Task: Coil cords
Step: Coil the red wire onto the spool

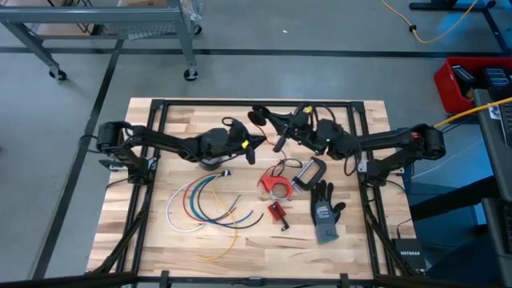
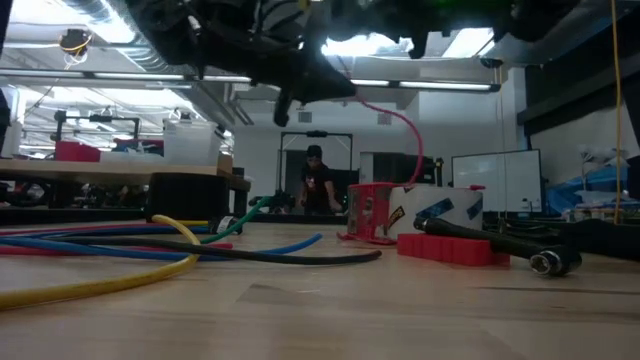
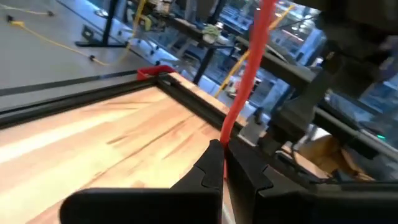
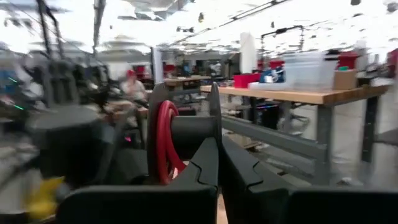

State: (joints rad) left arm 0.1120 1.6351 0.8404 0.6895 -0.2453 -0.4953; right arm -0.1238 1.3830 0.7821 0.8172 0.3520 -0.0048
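- High view: both arms reach toward the far middle of the wooden desk (image 1: 144, 248), their claws close together above it.
- Left claw (image 1: 254, 149): closed. The left wrist view shows its fingertips (image 3: 214, 163) pinched on the red cord (image 3: 249, 68), which runs taut up and away from them.
- Right claw (image 1: 276, 128): closed. The right wrist view shows its fingers (image 4: 211, 165) together, with a dark spool (image 4: 186, 134) just beyond them carrying turns of red cord. Whether the fingers clamp anything cannot be told.
- Red cord, high view (image 1: 282, 168): a thin loop of it lies on the desk near the middle, just beside the red tape dispenser (image 1: 274, 186). In the low view it arcs from the arms overhead down to the desk (image 2: 405, 120).
- Loose cords, near left part of the desk: white (image 1: 172, 210), blue (image 1: 186, 204), red (image 1: 194, 202) and green (image 1: 214, 202) lie in nested curves side by side; a yellow cord (image 1: 228, 244) lies nearer the front edge.
- Other items: a red block (image 1: 277, 211) near the centre, a grey and black glove (image 1: 324, 212) to its right, and a black-and-silver clamp-like piece (image 1: 308, 173) just beside the dispenser.
- Low view: the coloured cords (image 2: 120, 250) lie flat across the left of the desk; a person (image 2: 316, 185) stands in the room well beyond it.
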